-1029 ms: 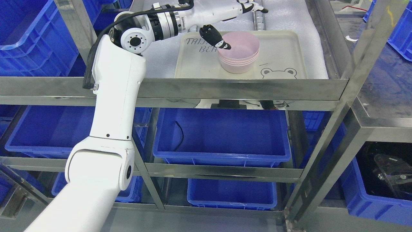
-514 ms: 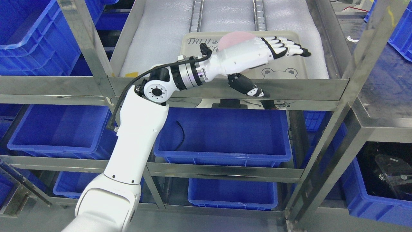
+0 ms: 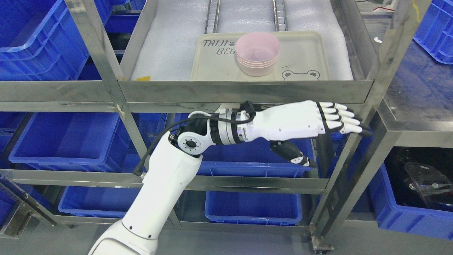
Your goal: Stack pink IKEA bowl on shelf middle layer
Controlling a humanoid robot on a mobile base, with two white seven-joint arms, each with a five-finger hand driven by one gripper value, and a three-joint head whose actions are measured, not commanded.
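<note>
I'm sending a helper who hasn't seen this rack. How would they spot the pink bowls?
On the steel shelf, find the beige tray with a bear drawing. The pink bowls sit nested in one stack on it, the only pink thing among blue bins.

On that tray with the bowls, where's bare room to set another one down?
The tray is bare right of the pink bowl stack, above the bear print, and along its front left under the lettering. White foam liner left of the tray is open too. The left hand is below the shelf.
</note>
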